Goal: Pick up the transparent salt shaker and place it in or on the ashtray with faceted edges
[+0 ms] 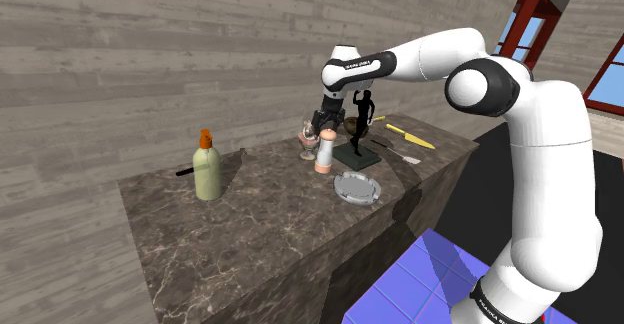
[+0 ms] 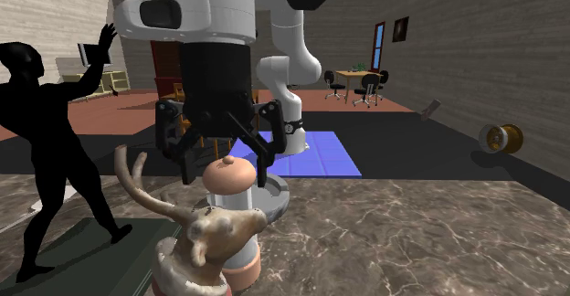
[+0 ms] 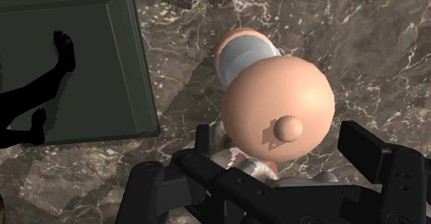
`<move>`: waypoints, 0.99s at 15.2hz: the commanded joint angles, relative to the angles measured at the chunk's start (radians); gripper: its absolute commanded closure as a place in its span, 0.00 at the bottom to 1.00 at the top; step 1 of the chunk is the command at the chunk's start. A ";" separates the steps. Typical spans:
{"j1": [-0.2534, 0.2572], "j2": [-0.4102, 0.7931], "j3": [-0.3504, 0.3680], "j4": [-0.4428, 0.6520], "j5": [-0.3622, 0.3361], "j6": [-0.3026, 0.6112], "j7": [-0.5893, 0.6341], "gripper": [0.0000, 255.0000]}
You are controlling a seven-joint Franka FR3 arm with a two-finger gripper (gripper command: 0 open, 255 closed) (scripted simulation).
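Your gripper hangs spread over the salt shaker, fingers flanking its pink cap without touching (nothing gripped), probably lined up for a straight descent. The shaker stands upright on the counter just beside the base of the black statuette; the ashtray lies near that base.

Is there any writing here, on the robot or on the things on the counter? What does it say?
Nothing here can be read.
Pale lettering on the arm, on the dark band near its wrist: too small to read.
Pale lettering on the dark ring low on the arm: too small to read.
Salt shaker, bottle, black figurine: no writing visible.
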 commanded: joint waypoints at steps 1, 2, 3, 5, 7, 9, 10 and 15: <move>0.000 0.000 0.000 0.000 0.000 0.001 0.000 0.00; 0.000 0.000 0.000 0.000 0.000 0.001 0.000 0.00; 0.000 0.000 0.000 0.000 0.000 0.001 0.000 0.00; 0.000 0.000 0.000 0.000 0.000 0.001 0.000 1.00; 0.000 0.001 0.000 0.001 0.000 0.001 0.000 1.00; 0.000 0.001 0.000 0.000 0.000 0.001 0.000 1.00; 0.000 0.000 0.000 -0.001 0.000 0.002 0.000 1.00; 0.000 -0.003 0.000 0.008 0.000 -0.011 0.000 1.00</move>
